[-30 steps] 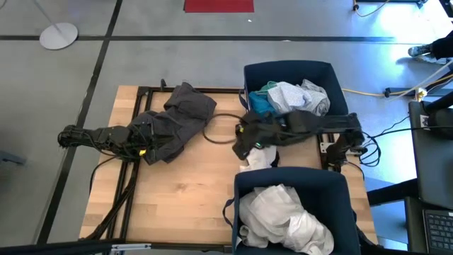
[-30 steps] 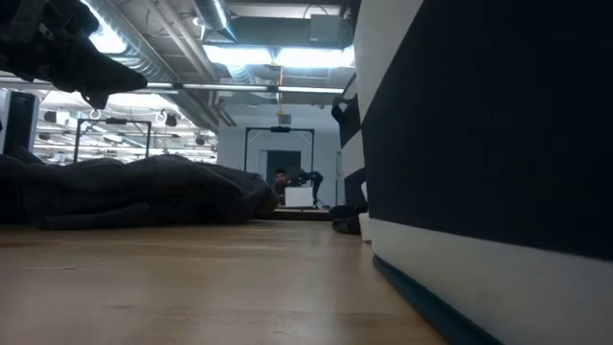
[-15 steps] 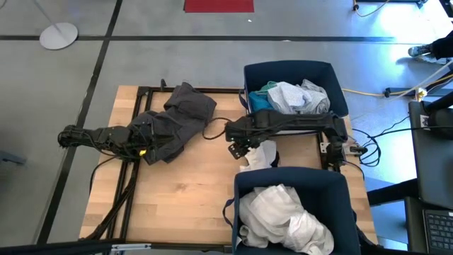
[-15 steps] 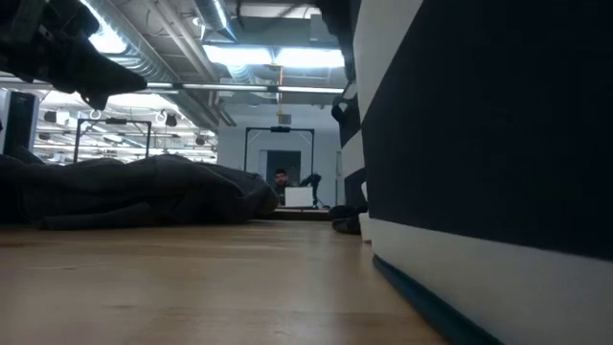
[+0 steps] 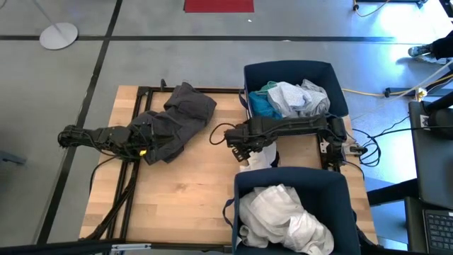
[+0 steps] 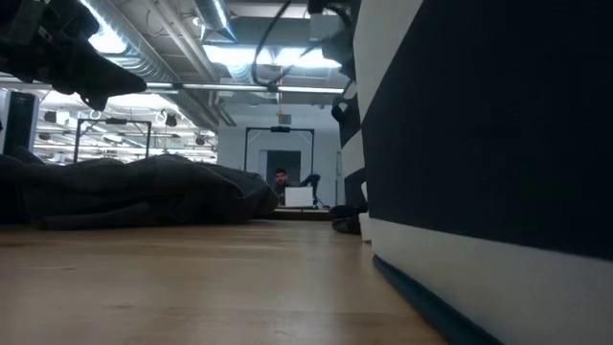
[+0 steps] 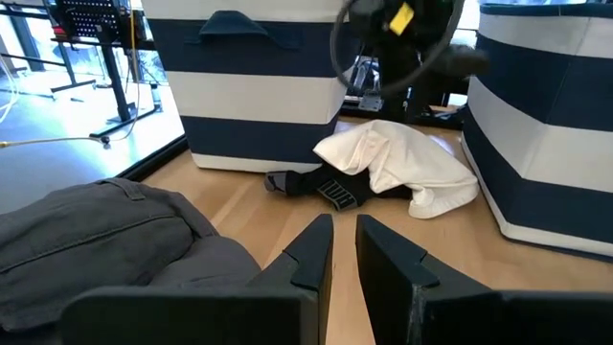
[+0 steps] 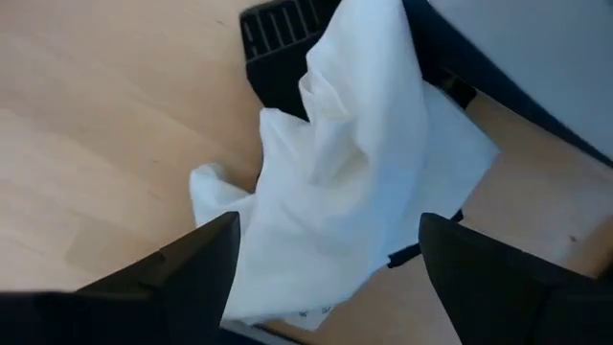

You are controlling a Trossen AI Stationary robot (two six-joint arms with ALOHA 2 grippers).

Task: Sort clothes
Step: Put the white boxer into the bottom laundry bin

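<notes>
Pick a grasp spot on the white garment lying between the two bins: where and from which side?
Take the raised fold along the middle of the white garment, coming straight down from above. It lies crumpled on the table in the gap between the two striped bins, whose walls block a side approach. The right claw is open right over it. A black garment lies partly under it, so pinch shallow.

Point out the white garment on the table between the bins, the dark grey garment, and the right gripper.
white garment (image 8: 335,201), right wrist view, middle of its crumpled folds.
dark grey garment (image 5: 185,108), high view, its upper bunched part.
right gripper (image 5: 239,147), high view, midway between its fingertips.
</notes>
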